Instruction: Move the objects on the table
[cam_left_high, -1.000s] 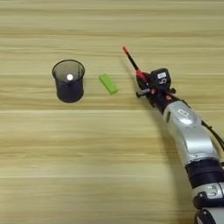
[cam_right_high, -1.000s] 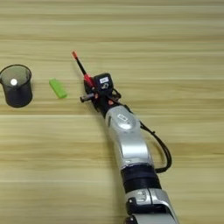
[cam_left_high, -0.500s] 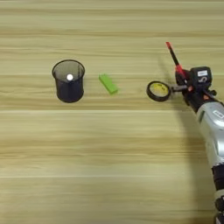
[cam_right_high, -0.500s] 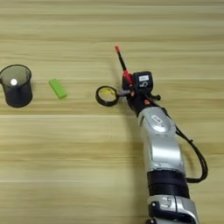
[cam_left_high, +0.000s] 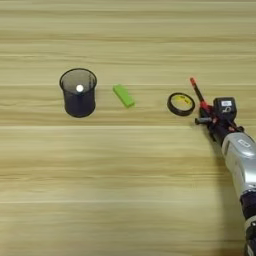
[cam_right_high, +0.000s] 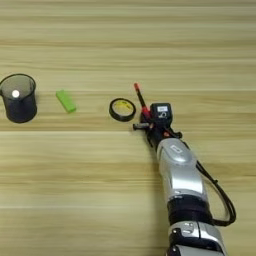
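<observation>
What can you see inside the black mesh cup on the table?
Inside the black mesh cup only a small white spot shows on its dark bottom; what it is cannot be told. The cup's near wall hides part of the floor.

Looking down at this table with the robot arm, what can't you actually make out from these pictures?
- Lower end of the pen: hidden by the gripper, both views.
- How the gripper grasps the pen: its fingers are too small and dark to read.
- White spot inside the mesh cup: too small to identify.
- Markings on the tape ring: too small.
- Arm: cut off by the left eye view's right edge.
</observation>
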